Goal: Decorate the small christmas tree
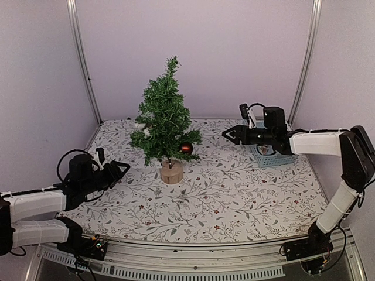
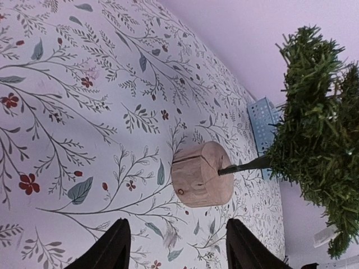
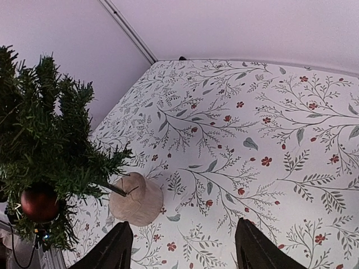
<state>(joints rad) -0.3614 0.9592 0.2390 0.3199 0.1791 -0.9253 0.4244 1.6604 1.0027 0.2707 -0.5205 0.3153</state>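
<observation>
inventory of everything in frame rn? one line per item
small christmas tree: one, dark green, upright mid-table
stump base: one, pale wood, under the tree
bauble: one, red, hanging low on the tree's right side
white decorations: small, count unclear, on the tree's left side
basket: one, light blue, perforated, at the right, partly hidden by the right arm
table cover: one, white with leaf and red flower print
left gripper: black, open, empty, left of the tree
right gripper: black, open, empty, right of the tree
</observation>
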